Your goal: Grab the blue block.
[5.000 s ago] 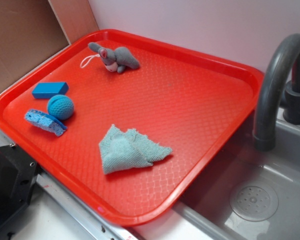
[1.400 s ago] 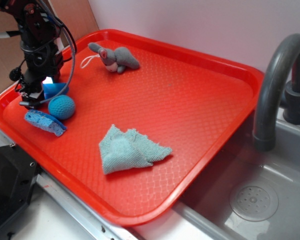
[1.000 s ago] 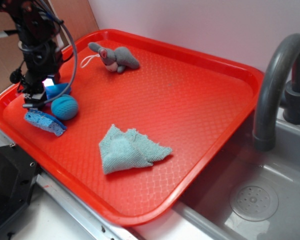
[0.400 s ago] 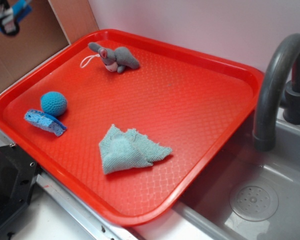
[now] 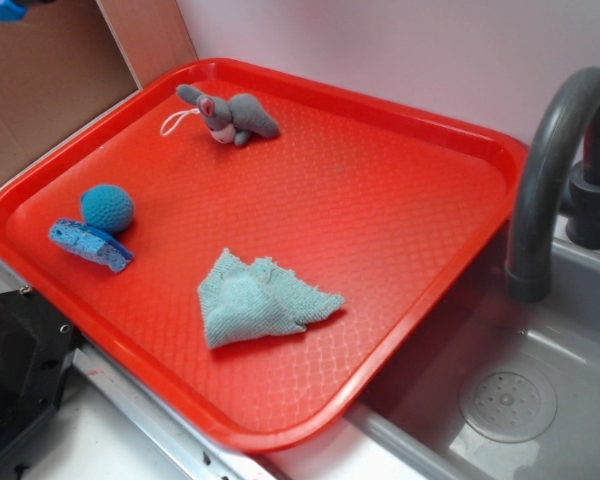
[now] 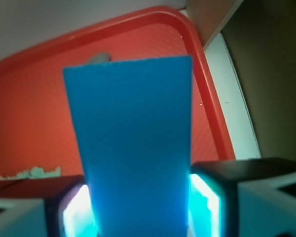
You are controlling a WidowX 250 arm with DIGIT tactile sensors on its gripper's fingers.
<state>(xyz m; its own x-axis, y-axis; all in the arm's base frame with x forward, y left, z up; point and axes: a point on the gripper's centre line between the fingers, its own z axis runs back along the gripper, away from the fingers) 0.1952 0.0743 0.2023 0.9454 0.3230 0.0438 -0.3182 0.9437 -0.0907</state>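
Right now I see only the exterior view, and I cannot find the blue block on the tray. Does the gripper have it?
Observer: Yes. In the wrist view the gripper is shut on the blue block, with one finger on each side.
Operator: Does the block touch the tray?
Observer: It does not seem so. Its far end looks free, with the bare floor of the red tray behind it.
Operator: How does it sit in the gripper?
Observer: It sits lengthwise. Most of the block sticks out past the fingers, with its broad face toward the camera.
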